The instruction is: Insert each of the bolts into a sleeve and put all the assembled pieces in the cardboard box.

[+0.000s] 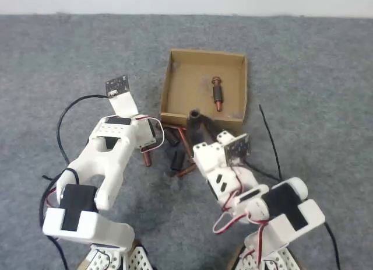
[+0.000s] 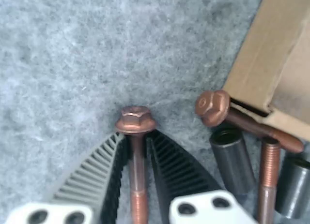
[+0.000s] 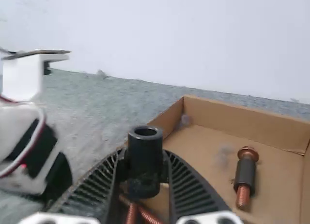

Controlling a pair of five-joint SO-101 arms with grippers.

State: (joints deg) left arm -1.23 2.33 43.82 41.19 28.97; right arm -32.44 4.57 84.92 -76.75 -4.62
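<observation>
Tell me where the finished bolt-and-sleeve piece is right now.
The assembled piece lies on the floor of the cardboard box, right of its centre in the high view, beyond the sleeve held in the right gripper.

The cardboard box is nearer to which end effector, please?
Right. The right end effector holds a sleeve beside the cardboard box; the left end effector grips a bolt farther off.
</observation>
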